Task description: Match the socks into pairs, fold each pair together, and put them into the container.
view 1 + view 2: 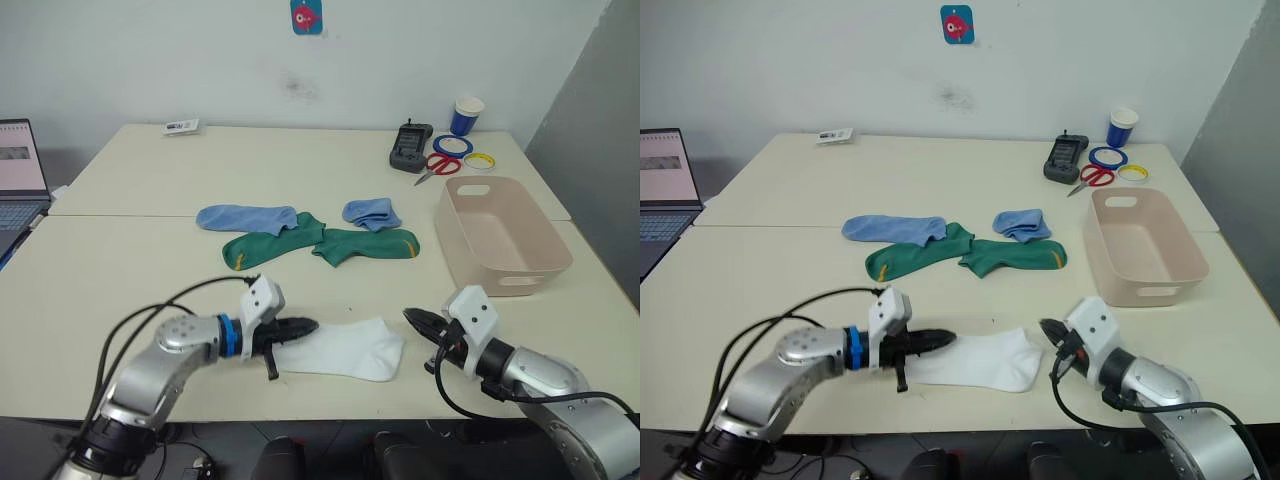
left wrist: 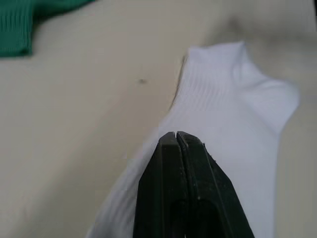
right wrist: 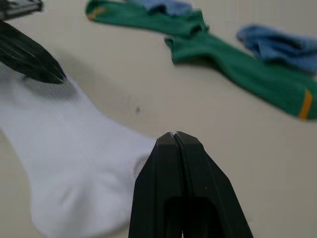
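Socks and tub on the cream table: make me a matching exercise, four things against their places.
1. white ankle sock
2. flat-lying light blue sock
3. pale beige-pink plastic tub
4. crumpled light blue sock

a. between both grippers
b. right table side
c. behind the right green sock
d. behind the left green sock

Pairs: 1-a, 2-d, 3-b, 4-c

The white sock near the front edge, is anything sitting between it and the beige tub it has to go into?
Nothing but the right end effector is in between. The white sock lies flat near the table's front edge, and the bare tabletop runs from it up to the container. The right end effector sits just beside the sock's cuff end, low in that stretch.
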`<act>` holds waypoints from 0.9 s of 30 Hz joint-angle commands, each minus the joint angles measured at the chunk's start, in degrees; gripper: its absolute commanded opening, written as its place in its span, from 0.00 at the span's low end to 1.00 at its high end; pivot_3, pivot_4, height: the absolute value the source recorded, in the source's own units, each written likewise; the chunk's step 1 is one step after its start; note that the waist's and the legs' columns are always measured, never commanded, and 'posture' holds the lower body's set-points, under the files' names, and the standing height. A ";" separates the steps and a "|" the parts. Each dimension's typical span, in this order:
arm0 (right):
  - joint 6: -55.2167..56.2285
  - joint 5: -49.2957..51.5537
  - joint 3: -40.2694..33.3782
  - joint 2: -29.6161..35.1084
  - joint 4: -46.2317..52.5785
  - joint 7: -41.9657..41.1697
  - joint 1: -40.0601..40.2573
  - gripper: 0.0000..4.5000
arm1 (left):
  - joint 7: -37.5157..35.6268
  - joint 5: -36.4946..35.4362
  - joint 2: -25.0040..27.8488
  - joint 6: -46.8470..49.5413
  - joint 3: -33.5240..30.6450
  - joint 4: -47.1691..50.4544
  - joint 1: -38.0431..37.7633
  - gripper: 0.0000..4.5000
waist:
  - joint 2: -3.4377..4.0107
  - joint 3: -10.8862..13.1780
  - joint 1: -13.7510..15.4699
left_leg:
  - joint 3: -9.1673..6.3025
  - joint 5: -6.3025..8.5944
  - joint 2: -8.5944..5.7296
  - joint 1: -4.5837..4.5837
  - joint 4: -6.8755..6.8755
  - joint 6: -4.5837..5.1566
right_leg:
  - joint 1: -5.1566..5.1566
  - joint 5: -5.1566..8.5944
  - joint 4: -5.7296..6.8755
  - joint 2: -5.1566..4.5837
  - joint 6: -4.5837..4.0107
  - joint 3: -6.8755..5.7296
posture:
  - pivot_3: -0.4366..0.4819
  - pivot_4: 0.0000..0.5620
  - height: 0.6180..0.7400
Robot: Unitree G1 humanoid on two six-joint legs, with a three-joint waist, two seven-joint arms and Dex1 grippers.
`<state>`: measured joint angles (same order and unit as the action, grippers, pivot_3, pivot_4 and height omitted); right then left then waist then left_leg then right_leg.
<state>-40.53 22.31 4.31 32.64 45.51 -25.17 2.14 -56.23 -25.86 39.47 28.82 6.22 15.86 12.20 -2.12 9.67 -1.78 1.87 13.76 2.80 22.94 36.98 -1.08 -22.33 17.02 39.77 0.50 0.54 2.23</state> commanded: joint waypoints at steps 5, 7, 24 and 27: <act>-2.54 -1.07 9.00 -0.57 -0.17 -0.92 -7.25 0.01 | -6.05 -1.50 4.63 0.34 -1.00 2.22 2.63 0.00 | 0.01 0.00 -0.09 | 0.08 0.00 -0.02 -0.02 -0.04 0.00 | 0.01 0.00 -0.12 -0.01 0.00 0.09 | 0.48 0.27 0.93; -1.43 -3.86 12.87 -0.24 -4.12 -1.61 -8.68 0.01 | -6.02 0.69 4.30 -1.88 0.05 0.79 2.16 0.00 | 0.01 0.01 -0.03 | 0.07 0.00 -0.03 0.01 -0.04 0.00 | 0.01 0.00 -0.18 -0.02 0.00 0.06 | 0.48 0.27 0.93; 2.21 -11.73 16.58 2.43 -12.23 -3.73 -0.73 0.01 | -6.53 11.43 3.15 -14.13 3.79 -15.20 -4.13 0.00 | 0.01 -0.10 0.19 | 0.11 0.01 -0.05 -0.04 -0.08 0.01 | 0.10 0.00 -0.34 -0.14 -0.01 0.03 | 0.48 0.27 0.93; 3.18 -11.16 12.61 4.27 -11.44 -4.18 2.23 0.01 | -7.05 12.00 3.18 -15.82 3.86 -16.53 -3.65 0.00 | 0.02 -0.18 0.18 | 0.11 0.01 -0.05 -0.07 -0.08 0.01 | 0.12 0.00 -0.33 -0.14 -0.01 0.02 | 0.48 0.27 0.93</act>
<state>-36.88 11.57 19.86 35.29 34.41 -29.07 2.64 -63.38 -16.52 41.53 13.07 9.64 1.93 9.23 -2.11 9.48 -1.61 1.98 13.77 2.76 22.87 36.89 -1.07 -22.21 17.02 39.44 0.35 0.53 2.25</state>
